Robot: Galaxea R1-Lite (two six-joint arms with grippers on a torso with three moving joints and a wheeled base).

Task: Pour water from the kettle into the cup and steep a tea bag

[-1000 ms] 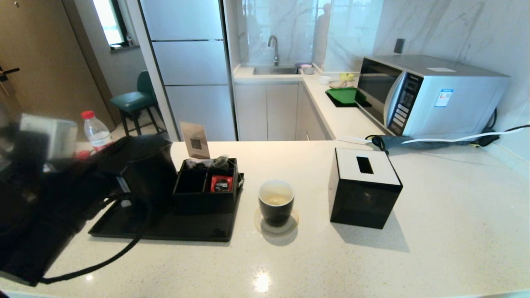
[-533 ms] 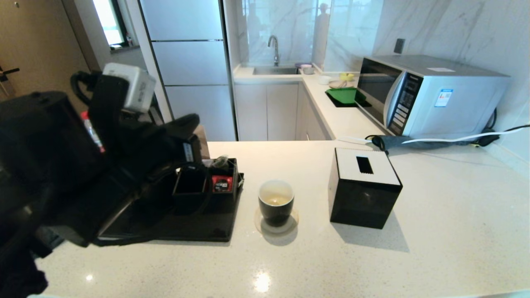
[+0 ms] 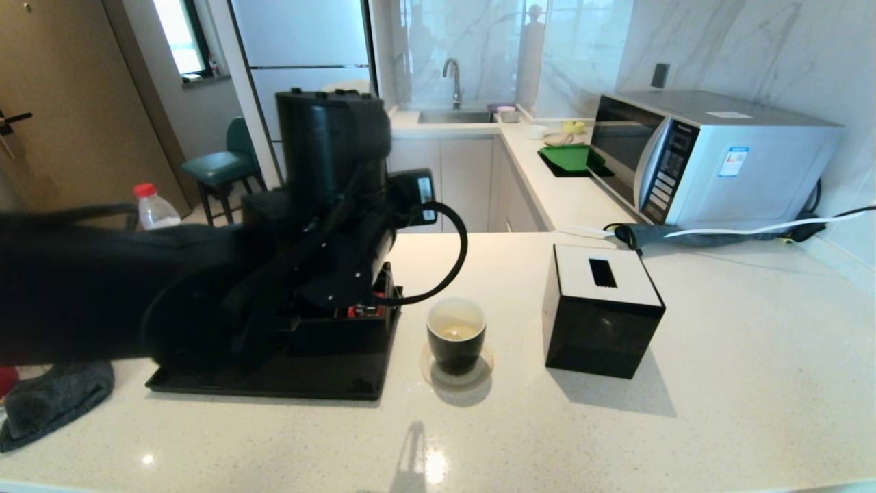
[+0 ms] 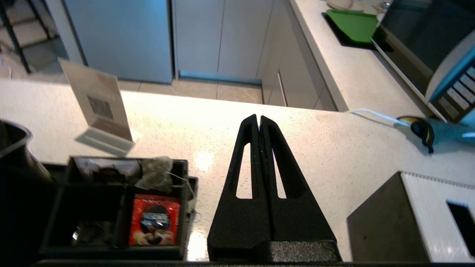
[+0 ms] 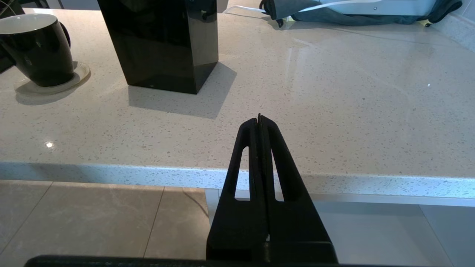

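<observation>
In the head view the black left arm (image 3: 205,287) hides the tall matte black kettle and most of the black compartment box (image 3: 356,322) on the black tray (image 3: 274,383). In the left wrist view only the kettle's rim (image 4: 13,148) shows, cut off at the picture's edge. The print on the red-wrapped sachet (image 4: 154,220) is too small to read.

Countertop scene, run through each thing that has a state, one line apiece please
left gripper: fingers shut, empty, raised above the counter beside the organizer
right gripper: fingers shut, empty, parked off the counter's edge
cup: upright on a coaster, pale liquid inside
tea bag: lying in the organizer's compartment
red sachet: sealed, upright in its compartment
</observation>
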